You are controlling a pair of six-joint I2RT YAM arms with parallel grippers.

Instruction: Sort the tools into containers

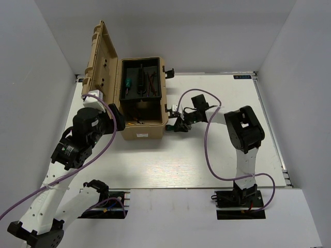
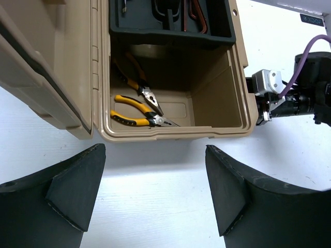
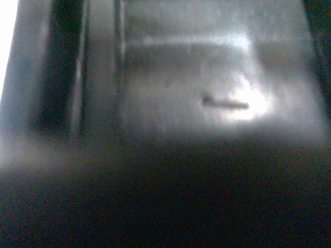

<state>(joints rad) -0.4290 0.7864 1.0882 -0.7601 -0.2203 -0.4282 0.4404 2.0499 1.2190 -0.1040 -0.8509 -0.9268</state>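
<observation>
The tan toolbox (image 1: 147,129) stands open with its lid (image 1: 102,54) raised to the left. Its black inner tray (image 1: 133,96) holds a green-handled screwdriver (image 1: 125,82) and thin dark hex keys (image 1: 151,80). Two yellow-handled pliers (image 2: 129,119) lie on the floor of the deep compartment. My left gripper (image 2: 154,151) is open and empty, just in front of the box's near wall (image 2: 176,136). My right gripper (image 1: 177,123) is closing on a green-handled tool beside the box's right side by a black latch. The right wrist view is dark and blurred, so its jaws do not show.
The box's second black latch (image 1: 169,71) sticks out at its far right corner. The white table (image 1: 222,155) is walled by grey panels at the left, right and back. A purple cable (image 1: 207,150) loops from the right arm over the table.
</observation>
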